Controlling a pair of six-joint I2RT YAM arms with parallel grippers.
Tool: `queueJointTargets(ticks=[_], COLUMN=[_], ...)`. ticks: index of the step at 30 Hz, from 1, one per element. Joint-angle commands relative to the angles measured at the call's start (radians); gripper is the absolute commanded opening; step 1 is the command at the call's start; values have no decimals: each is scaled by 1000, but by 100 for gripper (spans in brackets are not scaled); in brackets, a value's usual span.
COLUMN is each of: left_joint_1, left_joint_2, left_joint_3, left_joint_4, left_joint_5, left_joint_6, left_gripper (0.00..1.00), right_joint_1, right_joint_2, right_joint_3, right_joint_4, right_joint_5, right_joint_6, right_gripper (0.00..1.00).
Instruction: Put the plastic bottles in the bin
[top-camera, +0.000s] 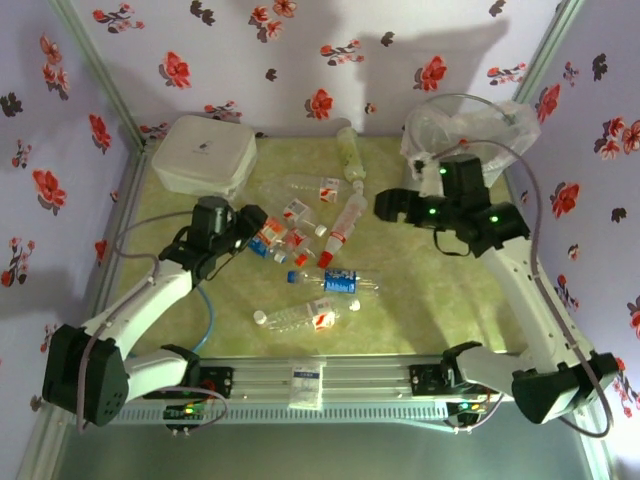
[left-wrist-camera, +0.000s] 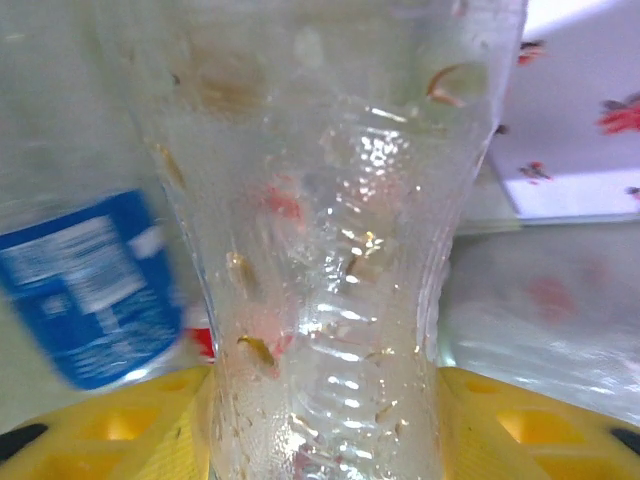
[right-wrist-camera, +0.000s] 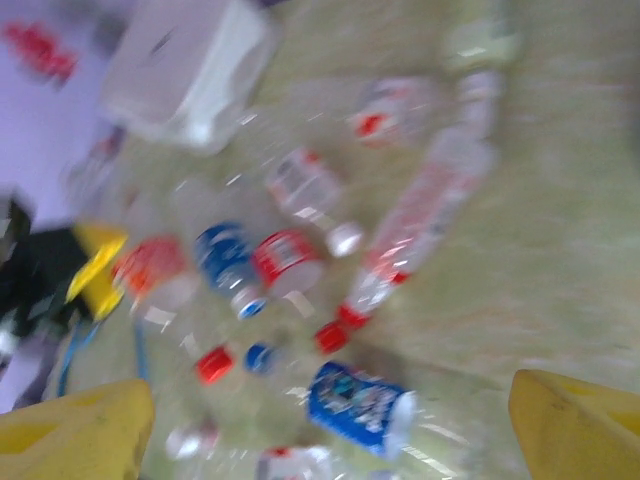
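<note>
left gripper (left-wrist-camera: 325, 400): yellow fingers (left-wrist-camera: 120, 430) sit against both sides of a clear bottle (left-wrist-camera: 320, 250) at its narrow waist; it is gripped.
clear bottle: upright in the left wrist view, right in front of the camera; a blue-label bottle (left-wrist-camera: 90, 290) lies just beside it on the left.
right gripper (right-wrist-camera: 328, 400): jaws wide, nothing between them; the plastic bottles (right-wrist-camera: 300, 250) lie scattered on the table (right-wrist-camera: 560, 250) ahead of it, apart from the fingers.
bin (top-camera: 445, 125): far right corner, just behind the right wrist, well apart from the bottle cluster.
loose bottles: pale green bottle (top-camera: 350, 150) near the back edge, others mid-table, two near the front rail.
hard to see: the held bottle is cut off top and bottom, cap unseen. From above, the left gripper (top-camera: 255, 232) partly covers it. Right wrist view is blurred, labels unreadable.
left arm: reaches from the near-left base up and right, gripper above the cluster beside the white box (top-camera: 203, 152).
right arm: runs up the right side, elbow folded, right gripper (top-camera: 383, 207) pointing left toward mid-table.
</note>
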Motion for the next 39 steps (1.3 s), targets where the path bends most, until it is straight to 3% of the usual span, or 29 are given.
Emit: queueJointTargets(ticks=[1,6,14,16,22,24,28,33,35,39], left_joint_1=[-25,-116,-187,-193,-192,-192,-185,-97,-62,-28], left_joint_2=[58,154,210,220,223,217,176,61,14,-53], left_joint_3=[69,161,193,192,195,191,174,117,90,52], left_joint_4=[87,174,261,292,287,300,306,259,209,55], left_joint_5=[138,214,233,239,241,241,231,210,176,91], left_joint_6=[42,44,-2,-18,-11,-17,-12,9,29,99], left_gripper=[53,52,54,53,54,55,68,91,93,95], right_joint_1=[113,233,246,245,239,231,205,100,46,-48], right_joint_2=[66,231,328,340,322,319,297,221,188,161], right_joint_3=[-33,-3,-7,-18,-22,-17,3,105,170,371], right_joint_4=[121,174,289,307,308,300,263,128,64,-92], right_joint_5=[-152,-126,-152,-158,-114,-114,-98,-31,10,221], right_joint_6=[-35,-51,-18,-9,1,1,-10,-45,-70,-132], right_gripper=[90,87,89,83,52,51,49,47,46,45])
